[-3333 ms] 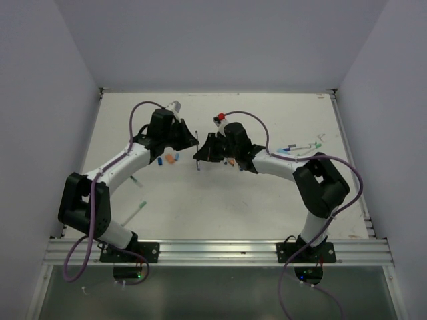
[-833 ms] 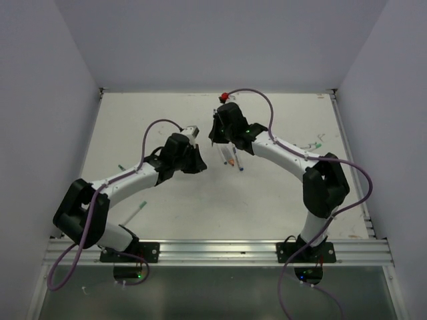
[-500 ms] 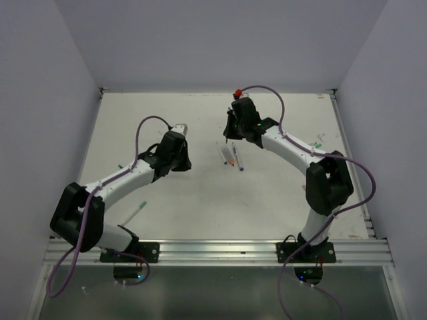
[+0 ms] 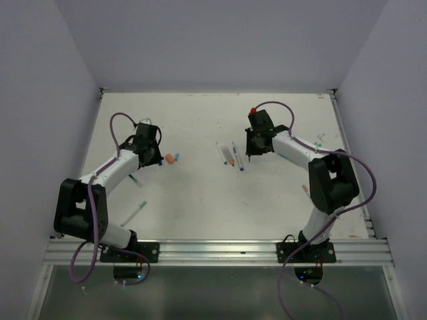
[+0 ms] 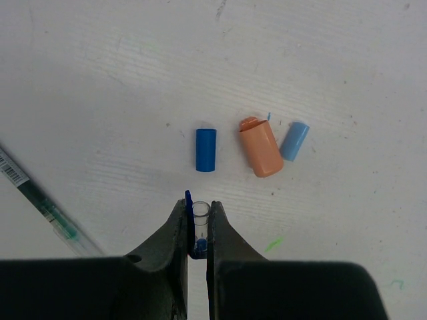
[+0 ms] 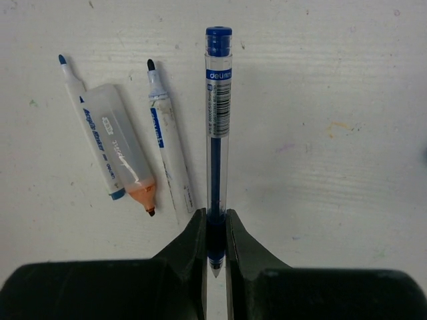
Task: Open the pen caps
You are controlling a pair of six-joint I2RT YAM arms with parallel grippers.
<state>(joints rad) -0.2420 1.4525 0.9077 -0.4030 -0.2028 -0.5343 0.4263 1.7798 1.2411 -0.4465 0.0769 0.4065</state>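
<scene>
On the left side of the white table (image 4: 200, 200), pinched narrow in the left claw (image 5: 198, 208): a clear pen cap (image 5: 199, 215) with a blue clip, raised just off the surface; just beyond the fingertips, loose in a row, a dark blue cap (image 5: 205, 150), an orange cap (image 5: 260, 147) and a light blue cap (image 5: 294, 141), the last two close together; off to one side, a green pen (image 5: 47, 207) lying flat. On the right side, clamped tight in the right claw (image 6: 215, 223): a blue pen (image 6: 217, 107), gripped near its bare writing point, barrel pointing away; beside it on the table, bunched together and uncapped, a blue-tipped marker (image 6: 72, 87), a stubby orange-tipped marker (image 6: 123, 157) and a black-tipped marker (image 6: 165, 150).
</scene>
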